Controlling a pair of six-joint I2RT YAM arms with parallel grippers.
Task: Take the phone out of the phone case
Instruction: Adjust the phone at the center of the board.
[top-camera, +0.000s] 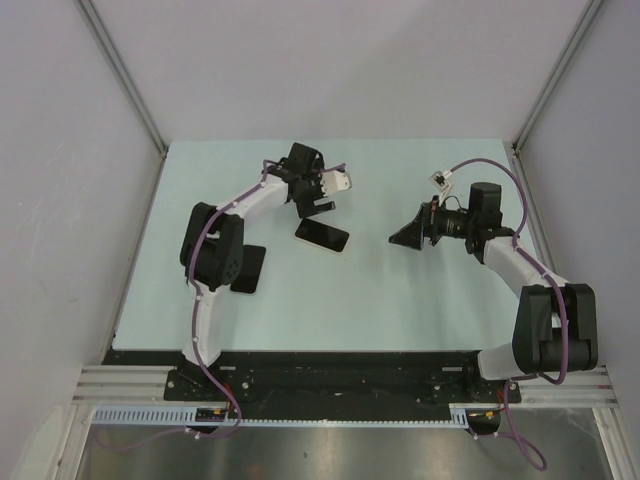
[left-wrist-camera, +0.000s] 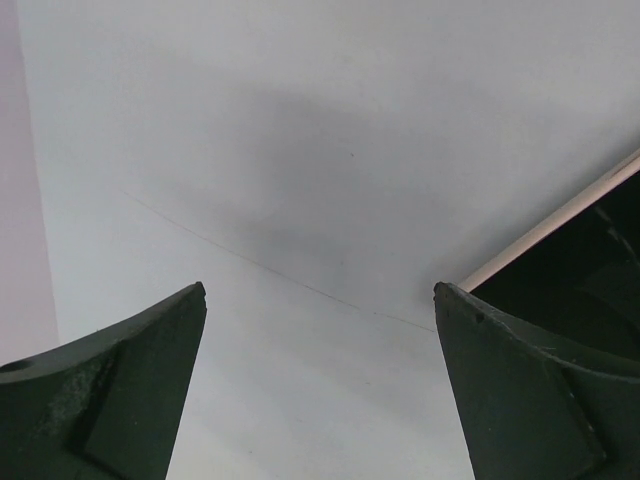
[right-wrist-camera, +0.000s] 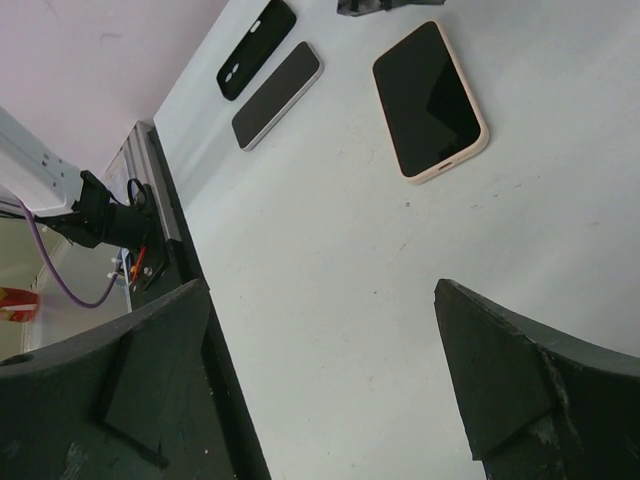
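Both tools wide open, nothing held. Phone lies flat, screen up, in its beige case, mid worktop. Left tool hangs just over the phone's far side; I can't tell if it's touching. In the left wrist view only the case's edge and a bit of dark screen show at the right, beside one finger. Right tool sits to the phone's right, apart from it and pointing toward it. Its wrist view has the whole cased phone ahead, beyond the fingertips. By the left arm I see a second phone and a loose black case, side by side, well apart from both tools.
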